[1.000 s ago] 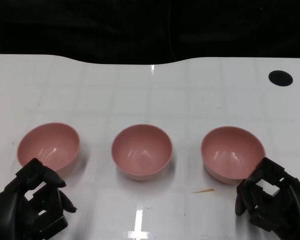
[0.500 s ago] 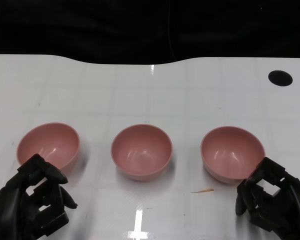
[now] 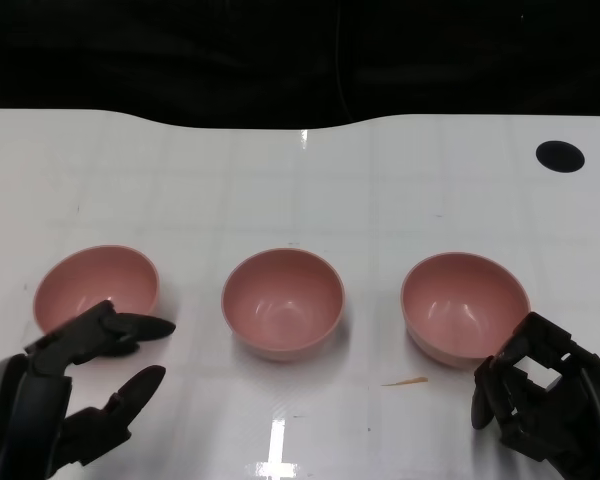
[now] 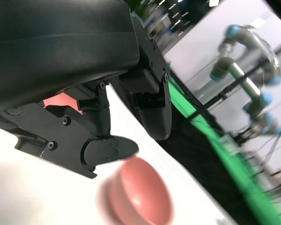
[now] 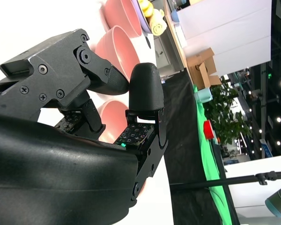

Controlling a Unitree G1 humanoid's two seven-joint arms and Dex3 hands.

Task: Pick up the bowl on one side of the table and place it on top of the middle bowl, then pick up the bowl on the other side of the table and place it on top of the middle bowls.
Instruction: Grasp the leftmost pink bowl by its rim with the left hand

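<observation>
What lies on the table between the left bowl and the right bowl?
The middle bowl sits between the left bowl and the right bowl, with bare white table on each side of it. The head view shows this.

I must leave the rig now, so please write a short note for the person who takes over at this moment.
Left hand: open, fingers spread beside the left bowl, holding nothing.
Right hand: fingers curled in, empty, just in front of the right bowl.
Middle bowl stands alone; all three bowls sit apart in a row on the table.
Done: nothing stacked.
Left: put each side bowl on the middle one.
</observation>
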